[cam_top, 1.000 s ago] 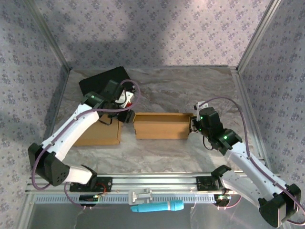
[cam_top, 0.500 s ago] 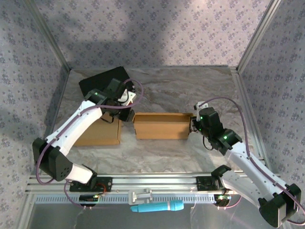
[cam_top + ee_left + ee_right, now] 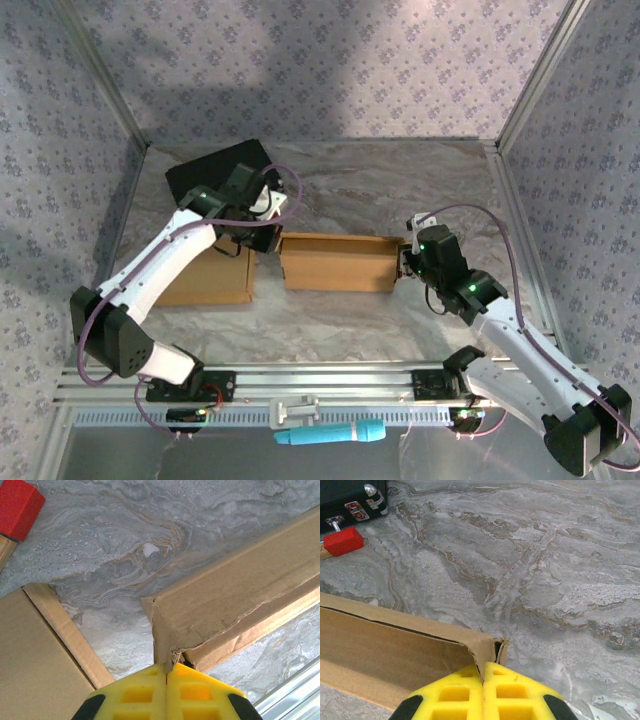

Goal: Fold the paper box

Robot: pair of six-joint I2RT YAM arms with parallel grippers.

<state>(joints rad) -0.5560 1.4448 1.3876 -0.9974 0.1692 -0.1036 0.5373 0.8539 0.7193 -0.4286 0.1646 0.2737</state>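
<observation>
box (image 3: 335, 268) lies on the worktop (image 3: 400, 190), left claw (image 3: 166, 672) clenched on its left corner, right claw (image 3: 482, 672) clenched on its right corner

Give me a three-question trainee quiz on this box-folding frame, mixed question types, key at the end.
1. True or false: the left gripper stands open.
2. The right gripper pinches: A) a corner of the paper box; B) a cable; C) nothing.
3. What colour is the block near the black case?
Key: 1 false; 2 A; 3 red.
</observation>
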